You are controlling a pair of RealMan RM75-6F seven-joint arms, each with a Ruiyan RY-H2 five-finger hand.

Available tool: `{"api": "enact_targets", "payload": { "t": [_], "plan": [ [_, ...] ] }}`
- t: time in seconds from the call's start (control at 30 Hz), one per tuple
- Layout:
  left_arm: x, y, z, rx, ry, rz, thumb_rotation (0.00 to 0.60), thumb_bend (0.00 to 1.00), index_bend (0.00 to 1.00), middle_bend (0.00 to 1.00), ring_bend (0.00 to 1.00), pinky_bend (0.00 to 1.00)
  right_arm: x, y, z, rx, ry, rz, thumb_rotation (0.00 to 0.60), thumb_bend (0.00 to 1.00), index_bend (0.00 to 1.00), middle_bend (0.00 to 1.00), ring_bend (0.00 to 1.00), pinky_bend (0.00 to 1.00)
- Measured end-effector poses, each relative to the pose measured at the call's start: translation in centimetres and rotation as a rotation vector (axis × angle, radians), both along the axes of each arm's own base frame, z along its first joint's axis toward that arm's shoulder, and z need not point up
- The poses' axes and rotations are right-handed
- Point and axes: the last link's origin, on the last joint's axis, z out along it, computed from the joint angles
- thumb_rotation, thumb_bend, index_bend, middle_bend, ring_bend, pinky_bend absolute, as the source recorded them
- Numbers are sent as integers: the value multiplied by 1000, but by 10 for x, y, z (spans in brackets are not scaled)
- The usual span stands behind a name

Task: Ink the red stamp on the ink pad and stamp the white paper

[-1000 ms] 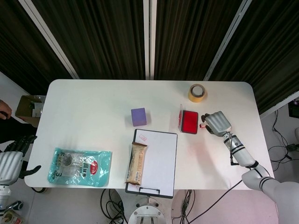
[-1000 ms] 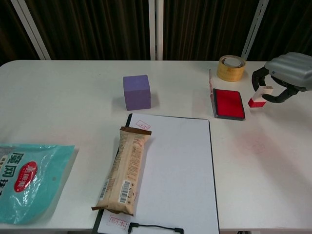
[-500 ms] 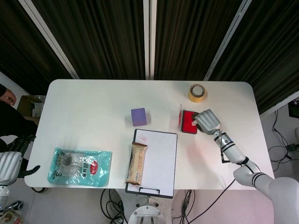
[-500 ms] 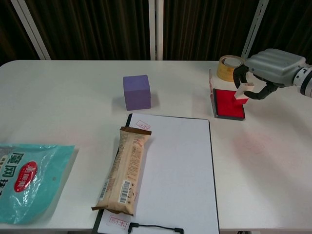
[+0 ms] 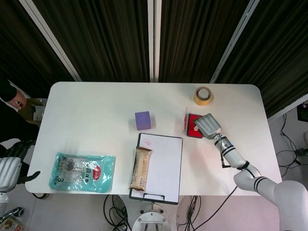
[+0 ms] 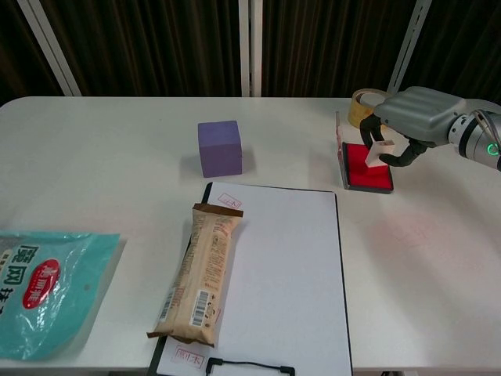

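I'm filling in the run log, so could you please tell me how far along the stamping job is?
Picked up: the right hand holds the red stamp. In hand: inking, with the stamp's red end down on the open ink pad. Left: carrying it to the white paper and pressing. The paper already shows faint marks near its top and bottom edges. The left hand hangs off the table, holding nothing.

red stamp (image 6: 375, 155) tilted on open ink pad (image 6: 368, 168), white paper (image 6: 274, 274) on clipboard
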Motion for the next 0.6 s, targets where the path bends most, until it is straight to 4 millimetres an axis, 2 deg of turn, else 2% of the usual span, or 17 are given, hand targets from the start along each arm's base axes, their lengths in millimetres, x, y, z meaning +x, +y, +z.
{"api": "enact_targets", "payload": {
  "t": [0.6],
  "plan": [
    [-4, -3, 3, 11, -4, 7, 600, 0, 158, 150, 122, 247, 7, 1, -22, 13, 47, -52, 600, 491, 982, 865, 907, 967]
  ]
}}
